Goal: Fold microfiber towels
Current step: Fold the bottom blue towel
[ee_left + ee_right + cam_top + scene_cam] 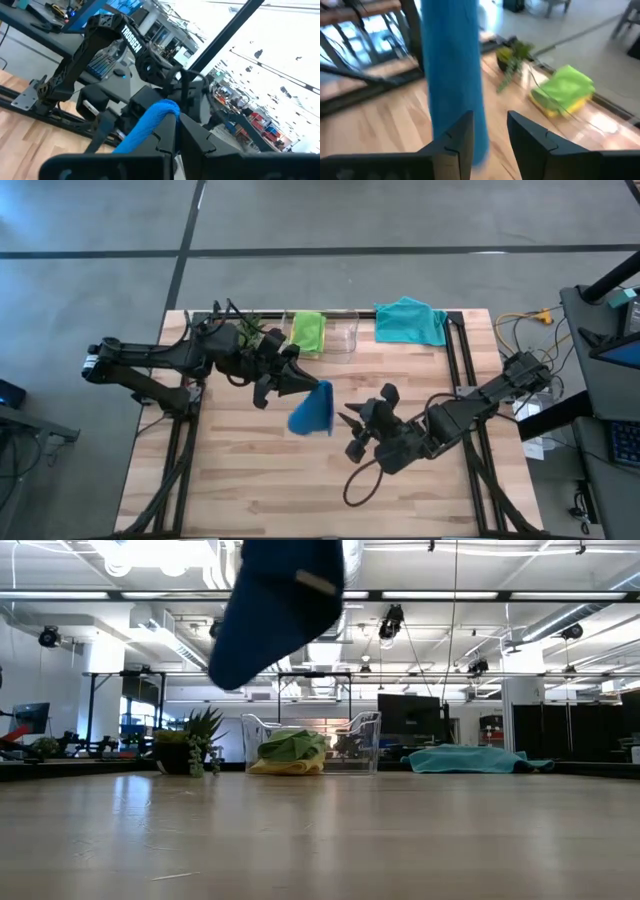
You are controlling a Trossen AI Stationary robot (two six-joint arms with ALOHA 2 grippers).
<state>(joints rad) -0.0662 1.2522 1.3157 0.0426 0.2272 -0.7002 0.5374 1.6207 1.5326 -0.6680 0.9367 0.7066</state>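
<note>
Your left hand [297, 380] grips the blue towel [313, 410], which hangs above the bench [240, 480]. Your right hand [352, 423] waits just beside it, probably open.

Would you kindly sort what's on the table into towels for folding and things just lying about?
For folding:
blue towel, held up by the left gripper
teal towel
green towel
yellow towel

Lying about:
bin
plant

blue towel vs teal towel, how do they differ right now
The blue towel hangs in the air from the left gripper; the teal towel lies on the table's far edge, untouched. The blue one droops in a narrow bunch; the teal one is spread out, rumpled. Both are unfolded plain cloths.
</note>
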